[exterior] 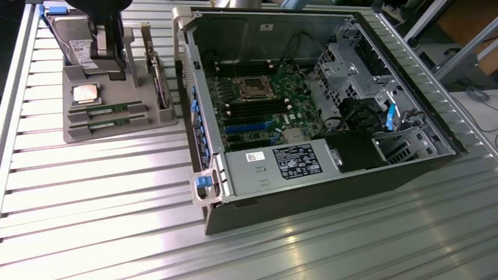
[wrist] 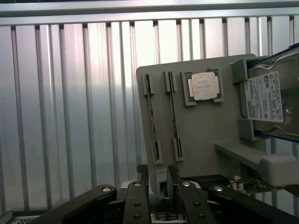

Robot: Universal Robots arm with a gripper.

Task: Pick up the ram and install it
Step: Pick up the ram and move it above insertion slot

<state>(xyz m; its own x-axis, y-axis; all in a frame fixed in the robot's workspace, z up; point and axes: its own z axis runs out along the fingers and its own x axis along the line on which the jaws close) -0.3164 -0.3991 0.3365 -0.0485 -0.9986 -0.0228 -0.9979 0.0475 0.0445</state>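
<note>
Exterior view, left to right. A grey holder (exterior: 116,134) is being carried by the ribbed table (exterior: 116,221) at the exterior view's left. A drive (exterior: 70,32), a CPU (exterior: 86,93), 2 ram sticks and a card (exterior: 160,81) are being kept in it. The 1st ram (exterior: 105,109) is being held on edge in the slot just beside the CPU. The 2nd ram (exterior: 109,123) is being held in the next slot, parallel, nearer the holder's outer edge. The gripper (exterior: 111,46) is being hung above the holder, apart from both rams.

At the exterior view's right an open case (exterior: 327,198) is being shown, its board (exterior: 260,125) facing up, with long black slots (exterior: 249,109) beside the socket (exterior: 255,87).

Wrist view: the gripper (wrist: 158,171) is being kept released, its fingers (wrist: 142,175) spread and nothing being grasped. Beyond them the holder (wrist: 201,135), 2nd ram (wrist: 152,119), 1st ram (wrist: 173,112), CPU (wrist: 204,86) and drive (wrist: 271,98) are being seen.
</note>
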